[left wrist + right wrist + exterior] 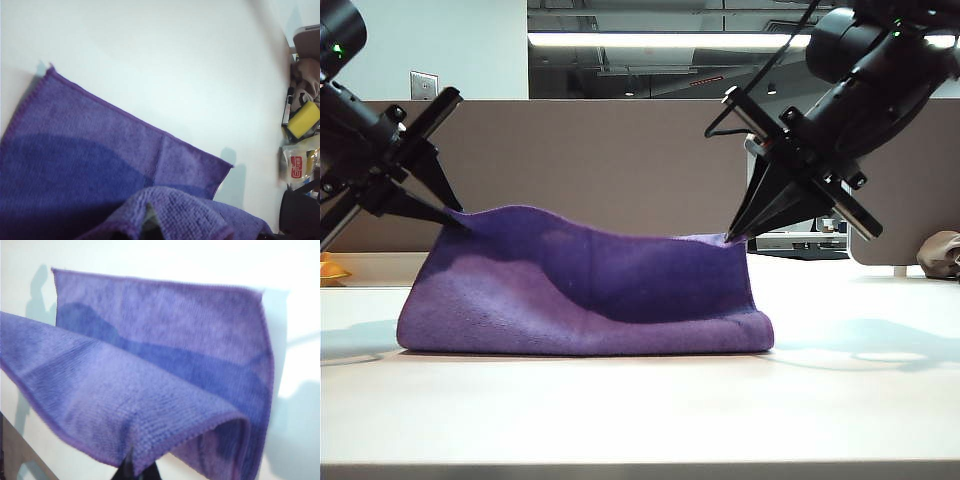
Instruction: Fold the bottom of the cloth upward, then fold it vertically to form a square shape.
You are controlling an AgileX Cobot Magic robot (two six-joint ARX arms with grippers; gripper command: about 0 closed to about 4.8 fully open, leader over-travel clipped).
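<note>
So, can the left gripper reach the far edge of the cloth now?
Probably not yet: the left gripper is shut on a lifted corner of the cloth, as is the right gripper. The table beyond looks clear.

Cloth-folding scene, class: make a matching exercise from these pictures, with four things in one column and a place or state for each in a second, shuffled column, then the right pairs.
Things
1. left tool
2. right tool
3. cloth
4. sponge

Places or states
A. yellow, among clutter at the table's edge
B. shut on the cloth's raised corner, left of the exterior view
C. purple, near edge lifted, far part flat on the table
D. shut on the cloth's raised corner, right of the exterior view

Pairs: 1-B, 2-D, 3-C, 4-A
</note>
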